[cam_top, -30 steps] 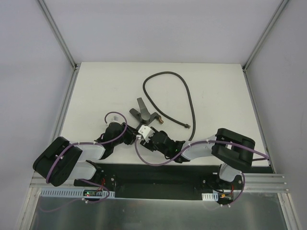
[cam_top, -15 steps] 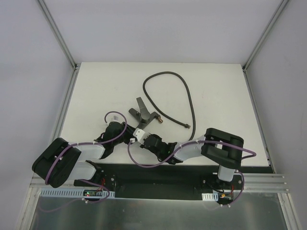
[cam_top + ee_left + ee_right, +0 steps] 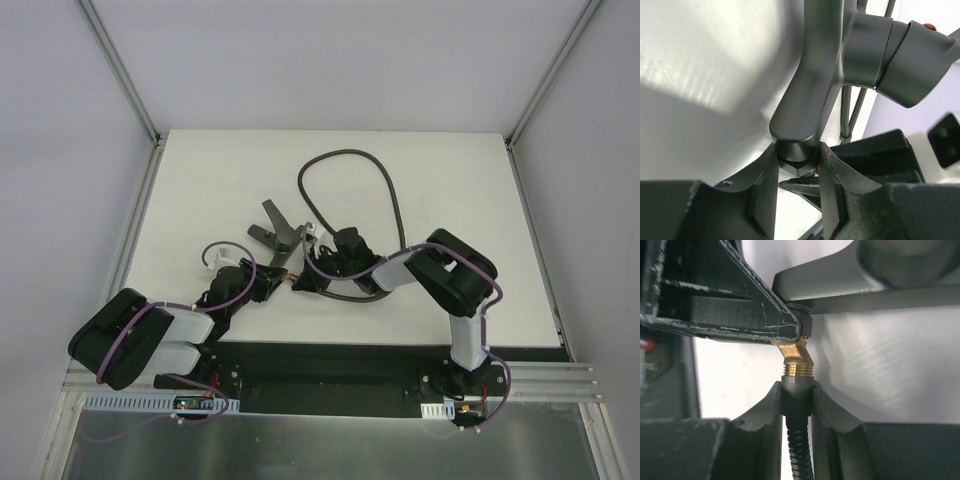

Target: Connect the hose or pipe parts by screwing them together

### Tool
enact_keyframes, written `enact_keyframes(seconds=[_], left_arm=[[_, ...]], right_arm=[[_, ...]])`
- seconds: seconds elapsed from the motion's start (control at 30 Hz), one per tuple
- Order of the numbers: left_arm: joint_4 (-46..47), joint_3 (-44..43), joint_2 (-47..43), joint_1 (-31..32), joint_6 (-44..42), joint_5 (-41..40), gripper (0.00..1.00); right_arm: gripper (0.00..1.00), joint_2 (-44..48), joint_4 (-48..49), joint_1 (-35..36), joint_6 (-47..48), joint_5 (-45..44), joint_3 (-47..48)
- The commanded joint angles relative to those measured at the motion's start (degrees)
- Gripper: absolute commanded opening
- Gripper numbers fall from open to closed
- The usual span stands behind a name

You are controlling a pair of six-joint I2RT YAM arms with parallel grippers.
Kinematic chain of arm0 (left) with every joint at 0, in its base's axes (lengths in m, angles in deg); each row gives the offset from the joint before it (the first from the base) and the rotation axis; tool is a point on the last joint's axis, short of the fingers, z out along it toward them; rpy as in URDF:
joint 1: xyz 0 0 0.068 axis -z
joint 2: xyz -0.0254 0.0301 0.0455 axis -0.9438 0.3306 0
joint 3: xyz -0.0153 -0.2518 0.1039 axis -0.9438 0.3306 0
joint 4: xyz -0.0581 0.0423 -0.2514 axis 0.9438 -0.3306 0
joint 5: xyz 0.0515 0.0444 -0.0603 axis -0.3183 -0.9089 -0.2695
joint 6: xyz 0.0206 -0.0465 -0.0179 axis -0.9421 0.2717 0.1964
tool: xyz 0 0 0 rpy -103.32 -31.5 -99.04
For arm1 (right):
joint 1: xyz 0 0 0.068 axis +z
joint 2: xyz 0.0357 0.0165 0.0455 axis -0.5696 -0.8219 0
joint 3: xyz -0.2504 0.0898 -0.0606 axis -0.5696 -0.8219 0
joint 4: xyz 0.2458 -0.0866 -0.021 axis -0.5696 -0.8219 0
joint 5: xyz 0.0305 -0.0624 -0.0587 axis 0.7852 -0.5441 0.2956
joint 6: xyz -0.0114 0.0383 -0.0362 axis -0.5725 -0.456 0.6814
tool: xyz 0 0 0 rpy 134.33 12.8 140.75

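I clamped my left tool point(image 3: 797, 167) on the dark stub of the forked fitting point(image 3: 820, 65) to stop it turning. My right tool point(image 3: 797, 395) pinched the hose point(image 3: 799, 450) by its dark end collar, ready to twist it on. The fitting's brass thread sat just beyond my right tool, touching the stub but tilted.

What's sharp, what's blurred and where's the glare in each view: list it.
Top external: even, soft light, faint shadows, the hose thin but clear. Left wrist: the forked fitting is sharp at its nut, softer toward the upper right, with a bright glare patch on the table. Right wrist: the brass tip is crisp, the fitting above it is blurred, and the table has a sheen at right.
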Motion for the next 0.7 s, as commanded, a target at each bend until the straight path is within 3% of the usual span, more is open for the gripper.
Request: enact_keyframes(seconds=[0.0,0.1,0.2,0.3,0.33,0.43,0.63,0.67], left_arm=[[9.2,2.3,1.8,1.1,-0.9,4.2,0.00],[10.5,2.1,3.1,1.2,-0.7,4.3,0.00],[10.4,2.1,4.0,1.1,-0.2,4.0,0.00],[8.9,1.9,3.8,1.2,1.1,2.8,0.00],[8.4,1.8,3.4,1.1,1.1,2.5,0.00],[5.5,0.2,2.6,1.0,0.9,2.5,0.00],[1.1,-2.4,1.1,1.0,0.7,3.4,0.00],[0.4,-3.0,0.9,1.0,0.8,3.6,0.00]], right_arm=[[0.01,-7.7,26.7,-3.5,-21.4,20.9,6.0],[0.01,-12.5,34.8,-5.7,-30.4,21.0,6.3],[0.07,-11.4,27.4,-6.5,-26.8,19.7,6.7],[0.27,-6.0,16.5,-6.5,-18.5,15.0,4.4],[0.41,-4.0,13.8,-6.3,-15.8,12.7,2.3],[0.61,4.4,4.4,-5.7,-6.7,1.7,-1.4],[0.64,15.5,-10.5,-0.6,7.5,-13.1,-5.5],[0.67,16.6,-11.7,1.0,9.4,-19.1,-6.2]])
